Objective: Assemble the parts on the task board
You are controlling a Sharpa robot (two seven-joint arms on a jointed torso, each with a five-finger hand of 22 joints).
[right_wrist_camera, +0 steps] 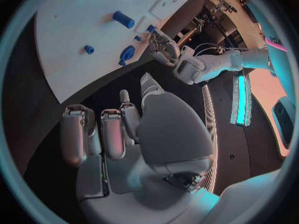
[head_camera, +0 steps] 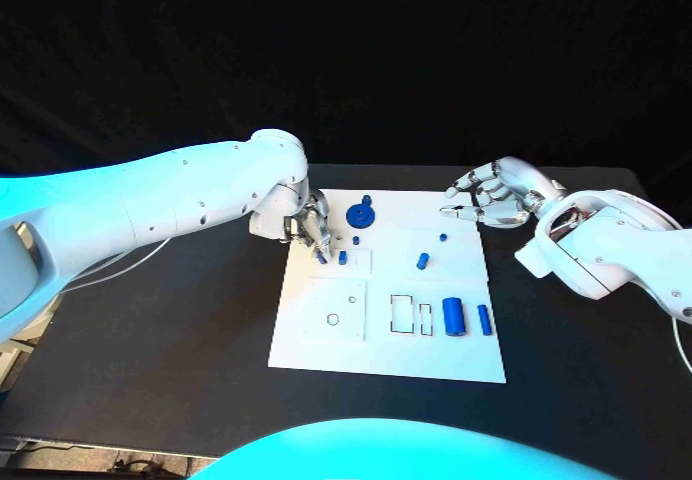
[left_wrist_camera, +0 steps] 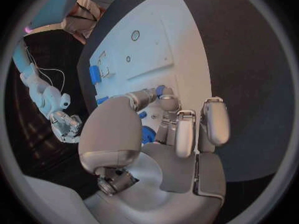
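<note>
The left hand is held above the far left part of the board. Its fingertips hold a small blue peg between them. The left wrist view shows a blue piece at the fingertips, and the hand pinches it. My guess is that this peg is being put into its hole. To do it well, the hand should keep the peg straight up, push down slowly, and let go only when the peg sits all the way in. If the peg leans, it may jam or tip over.

The right hand hovers over the table just past the far right edge of the board. Its fingers are partly curled and apart, and it holds nothing.

Now the count. There is one board. On or above it I see about eight blue parts. One is the peg in the left hand, and two more small pegs are close by. One round part with a knob lies far, just right of the left hand. One tiny dot sits far right. One short peg lies in the middle. One fat cylinder and one thin bar lie side by side near right. Left of them are two box outlines.
</note>
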